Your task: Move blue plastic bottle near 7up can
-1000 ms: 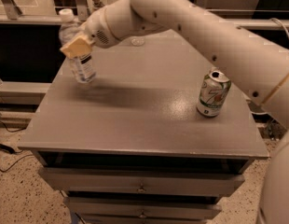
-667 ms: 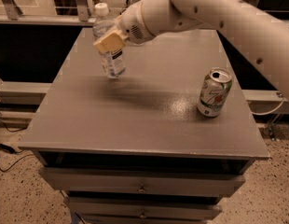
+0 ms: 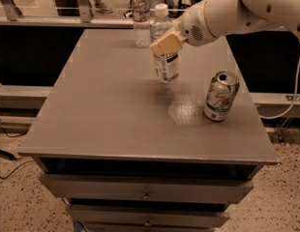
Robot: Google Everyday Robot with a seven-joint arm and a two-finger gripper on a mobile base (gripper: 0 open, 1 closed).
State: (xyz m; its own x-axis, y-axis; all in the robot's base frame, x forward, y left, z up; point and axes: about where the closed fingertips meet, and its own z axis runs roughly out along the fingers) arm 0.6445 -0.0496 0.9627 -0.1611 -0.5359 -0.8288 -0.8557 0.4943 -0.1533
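Grey surface atop a drawer cabinet, viewed from the front. Toward the back edge, left of centre, slim clear bottle with a reddish label band, upright. Just right of it and nearer, blue plastic bottle, upright, white cap on top, clamped near the shoulder by tan end effector, fingers closed on its body. Base seemingly just clear of the surface, shadow beneath. Further right and nearer the front, 7up can, upright, apart from the bottle. White arm across the upper right corner.
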